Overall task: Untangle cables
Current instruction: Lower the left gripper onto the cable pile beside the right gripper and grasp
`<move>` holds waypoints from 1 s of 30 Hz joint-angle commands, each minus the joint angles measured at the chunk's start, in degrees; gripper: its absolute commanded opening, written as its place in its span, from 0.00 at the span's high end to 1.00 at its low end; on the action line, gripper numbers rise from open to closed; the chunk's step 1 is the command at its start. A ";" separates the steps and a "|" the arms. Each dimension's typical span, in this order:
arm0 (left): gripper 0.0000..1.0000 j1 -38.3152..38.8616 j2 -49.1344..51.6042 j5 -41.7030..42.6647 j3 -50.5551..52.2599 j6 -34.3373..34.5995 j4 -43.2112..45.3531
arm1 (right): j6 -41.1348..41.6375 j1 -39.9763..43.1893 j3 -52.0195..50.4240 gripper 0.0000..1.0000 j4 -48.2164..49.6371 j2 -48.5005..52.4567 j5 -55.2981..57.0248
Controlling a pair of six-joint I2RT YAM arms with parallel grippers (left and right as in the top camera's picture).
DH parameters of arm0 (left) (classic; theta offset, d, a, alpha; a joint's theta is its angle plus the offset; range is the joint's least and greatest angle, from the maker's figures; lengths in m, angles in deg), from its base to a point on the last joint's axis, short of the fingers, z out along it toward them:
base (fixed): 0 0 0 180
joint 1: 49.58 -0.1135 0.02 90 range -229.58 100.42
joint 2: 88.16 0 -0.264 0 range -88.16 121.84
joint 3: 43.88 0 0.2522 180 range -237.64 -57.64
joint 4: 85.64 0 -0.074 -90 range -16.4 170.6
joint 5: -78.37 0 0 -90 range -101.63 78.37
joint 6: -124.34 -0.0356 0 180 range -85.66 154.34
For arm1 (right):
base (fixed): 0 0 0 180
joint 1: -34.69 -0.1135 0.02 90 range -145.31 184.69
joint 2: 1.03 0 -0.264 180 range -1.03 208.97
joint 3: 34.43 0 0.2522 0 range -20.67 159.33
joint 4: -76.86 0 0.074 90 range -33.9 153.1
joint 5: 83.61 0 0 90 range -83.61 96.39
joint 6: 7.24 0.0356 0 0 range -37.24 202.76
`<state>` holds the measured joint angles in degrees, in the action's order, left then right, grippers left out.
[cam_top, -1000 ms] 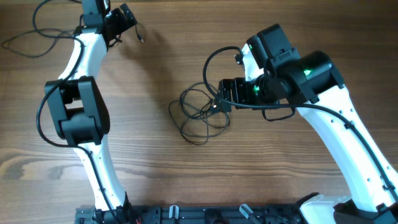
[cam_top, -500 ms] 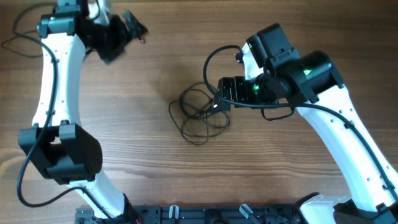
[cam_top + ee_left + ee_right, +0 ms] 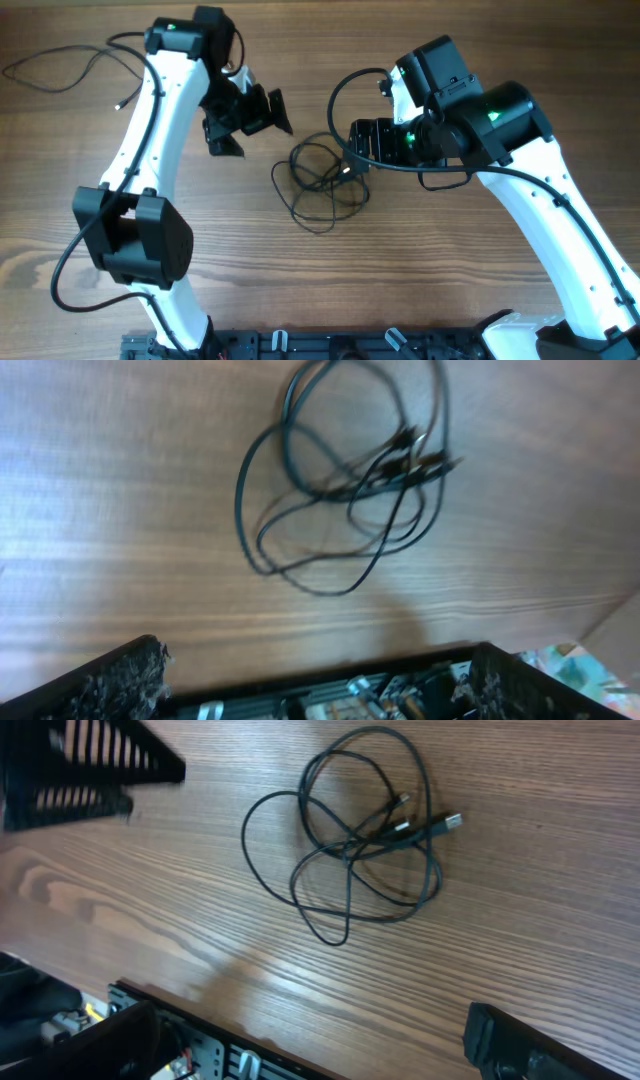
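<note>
A tangle of thin dark cables [image 3: 320, 185] lies in overlapping loops at the table's middle, its small plug ends bunched on the right side. In the left wrist view the tangle [image 3: 340, 480] is blurred, and in the right wrist view the same tangle [image 3: 350, 830] is sharp. One more thin cable [image 3: 55, 72] lies apart at the far left. My left gripper [image 3: 250, 122] hovers open just up-left of the tangle. My right gripper [image 3: 352, 152] is open at the tangle's upper right edge. Neither holds anything.
A black rail [image 3: 330, 345] runs along the table's near edge between the arm bases. The right arm's thick black cable [image 3: 345, 95] arcs above the tangle. My left gripper [image 3: 80, 770] shows in the right wrist view's upper left corner.
My left arm has swung from the far left corner toward the table's middle, beside the tangle. The right arm and the tangle have not moved.
</note>
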<state>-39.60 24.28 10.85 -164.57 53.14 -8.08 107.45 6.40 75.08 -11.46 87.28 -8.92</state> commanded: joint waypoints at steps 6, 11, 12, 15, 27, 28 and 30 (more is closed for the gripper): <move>0.00 0.44 -9.53 -2.67 0.13 0.90 -3.56 | 0.90 -0.24 0.24 0.00 -0.55 0.74 1.55; 0.00 0.94 -18.36 -6.78 0.13 0.96 -5.09 | 1.03 -0.24 0.24 0.00 -0.17 0.74 1.55; 0.00 1.18 -19.63 -7.91 0.13 0.98 -5.11 | 1.03 -0.24 0.24 0.00 0.00 0.74 1.55; 0.00 1.55 -21.77 -10.19 0.13 1.18 -5.77 | 1.66 -0.24 0.24 0.00 0.59 0.74 1.57; 0.00 1.53 -21.75 -9.94 14.69 3.89 1.38 | 2.75 -0.24 0.24 0.00 1.09 0.74 1.57; 0.00 1.55 -21.73 -9.86 17.35 4.85 3.89 | 2.75 -0.24 0.24 0.00 1.27 0.74 1.57; 0.00 1.53 -21.68 -9.29 22.69 6.93 9.42 | 2.80 -0.24 0.24 0.00 1.79 0.74 1.57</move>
<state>-38.31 1.99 1.52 -149.73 55.90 -4.35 109.75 6.40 75.08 -10.41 87.28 -8.44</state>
